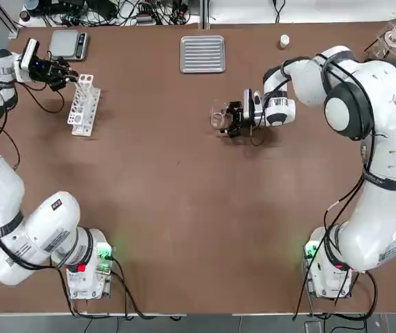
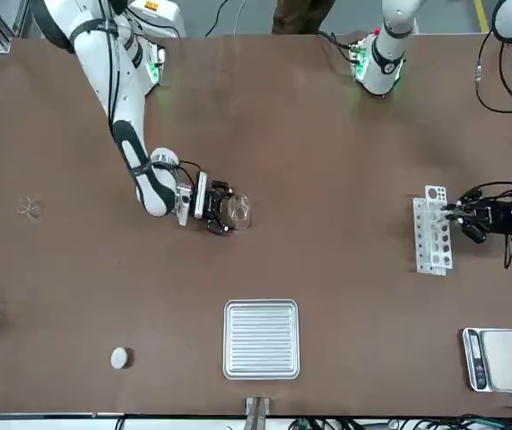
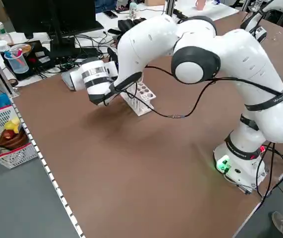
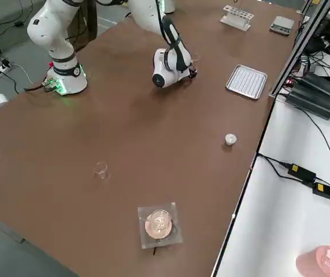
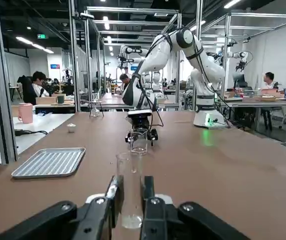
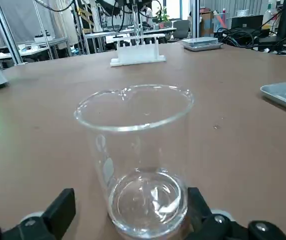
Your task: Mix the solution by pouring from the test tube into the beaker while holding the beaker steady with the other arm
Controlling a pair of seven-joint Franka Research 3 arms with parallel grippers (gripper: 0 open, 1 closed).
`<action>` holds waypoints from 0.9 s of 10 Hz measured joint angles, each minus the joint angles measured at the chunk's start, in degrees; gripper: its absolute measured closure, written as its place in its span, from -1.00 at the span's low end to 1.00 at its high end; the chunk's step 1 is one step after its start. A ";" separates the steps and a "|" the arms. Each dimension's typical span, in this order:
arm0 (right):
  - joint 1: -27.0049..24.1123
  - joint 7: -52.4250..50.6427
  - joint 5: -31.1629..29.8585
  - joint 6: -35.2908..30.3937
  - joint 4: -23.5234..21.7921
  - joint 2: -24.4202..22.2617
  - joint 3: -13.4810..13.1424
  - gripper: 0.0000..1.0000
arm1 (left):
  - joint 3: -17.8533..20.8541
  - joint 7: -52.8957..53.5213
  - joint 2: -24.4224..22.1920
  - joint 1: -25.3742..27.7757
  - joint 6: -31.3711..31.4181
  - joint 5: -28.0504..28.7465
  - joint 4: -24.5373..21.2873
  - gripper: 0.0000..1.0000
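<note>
Left tool [image 5: 130, 200] clamped shut; right tool [image 6: 127, 212] spread wide, low.

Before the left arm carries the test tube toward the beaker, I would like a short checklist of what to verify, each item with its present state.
1. Left gripper shut on the test tube: ok.
2. Test tube upright in the grip: ok, it stands vertical in the left wrist view.
3. Tube clear of the white rack: cannot tell; the gripper is at the rack.
4. Right gripper around the beaker: ok, one finger on each side of it, jaws wide.
5. Fingers pressing on the beaker glass: cannot tell.
6. Beaker upright on the table, rim unobstructed: ok.
</note>
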 joint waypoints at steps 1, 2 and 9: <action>0.01 0.00 0.00 -0.07 -0.02 0.00 0.02 -0.97 | -0.10 -0.09 -0.23 0.00 -0.16 0.02 -0.02 0.57; 0.02 0.00 0.00 -0.11 -0.02 0.00 0.05 -0.97 | -0.14 -0.09 -0.35 0.00 -0.32 0.02 -0.02 0.57; 0.07 -0.03 -0.01 -0.13 -0.04 0.03 0.11 -0.54 | -1.12 -1.12 -3.04 0.02 0.13 -0.61 0.30 0.57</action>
